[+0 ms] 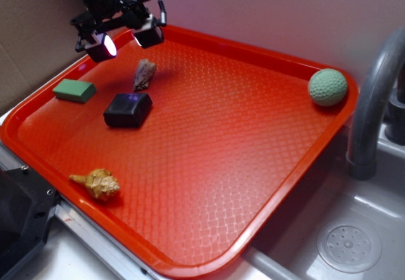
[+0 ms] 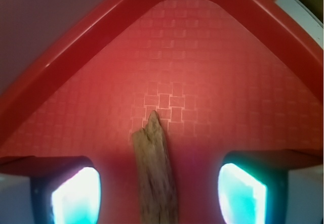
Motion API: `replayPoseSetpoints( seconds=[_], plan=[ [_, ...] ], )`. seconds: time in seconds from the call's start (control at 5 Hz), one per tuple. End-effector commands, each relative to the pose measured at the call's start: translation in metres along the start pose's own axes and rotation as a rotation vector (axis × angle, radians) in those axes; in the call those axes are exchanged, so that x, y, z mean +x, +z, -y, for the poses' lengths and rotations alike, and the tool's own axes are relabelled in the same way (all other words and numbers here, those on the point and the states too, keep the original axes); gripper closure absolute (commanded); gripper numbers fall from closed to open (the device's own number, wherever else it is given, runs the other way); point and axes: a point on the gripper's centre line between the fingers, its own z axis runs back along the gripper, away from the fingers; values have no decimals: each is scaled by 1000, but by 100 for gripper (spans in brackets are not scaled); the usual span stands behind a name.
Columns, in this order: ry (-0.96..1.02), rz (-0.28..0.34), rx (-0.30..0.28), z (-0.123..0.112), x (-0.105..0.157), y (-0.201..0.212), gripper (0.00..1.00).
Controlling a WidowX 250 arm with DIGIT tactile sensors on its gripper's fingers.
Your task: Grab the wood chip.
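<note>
The wood chip (image 1: 144, 74) is a small brown-grey sliver lying on the red tray (image 1: 253, 134) near its far left corner. In the wrist view the wood chip (image 2: 154, 171) lies lengthwise between my two lit fingers, with wide gaps on both sides. My gripper (image 1: 124, 42) hangs open above and a little behind the chip, not touching it. From the wrist, the gripper (image 2: 158, 196) straddles the chip, whose pointed end faces the tray corner.
A black block (image 1: 128, 110) lies just in front of the chip, a green block (image 1: 74, 90) to the left. A tan seashell (image 1: 97, 182) sits near the front left rim, a green ball (image 1: 327, 87) at the far right corner. A grey tap (image 1: 373, 97) and sink (image 1: 348, 242) stand right of the tray.
</note>
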Motion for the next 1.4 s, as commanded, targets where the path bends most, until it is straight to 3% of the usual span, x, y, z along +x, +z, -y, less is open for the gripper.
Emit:
replayPoseSetpoints(
  seconds=[0.0,0.2,0.4,1.2],
  plan=[
    [-42,47,7,-8,13,0,0],
    [-67,21,35,-15,2,-9,0],
    [-84,-21,23,-23,-9,-6,0],
    [-86,-29,46,-17,-9,-17,0]
  ],
)
